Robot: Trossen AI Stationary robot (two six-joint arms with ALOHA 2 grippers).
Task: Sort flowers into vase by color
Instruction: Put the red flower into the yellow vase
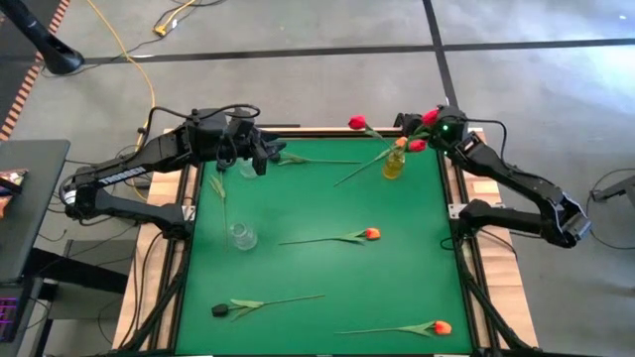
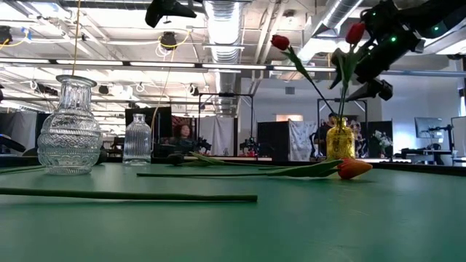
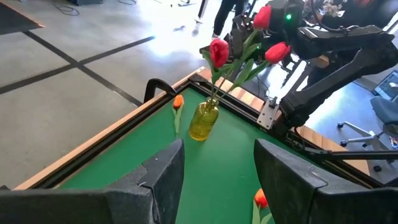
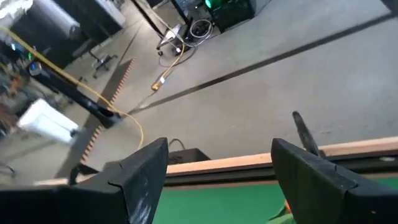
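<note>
Hovering spread and empty, right pincer (image 1: 437, 127) sits just beside the yellow vase's (image 1: 394, 163) red tulips (image 1: 417, 145).

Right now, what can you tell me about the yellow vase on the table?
The yellow vase is a small bottle of see-through amber glass with a round belly and a narrow neck. It stands upright on the green table near its far right corner, below the right pincer. It holds red tulips whose green stems lean out of its mouth. An orange tulip shows just beside it.
</note>
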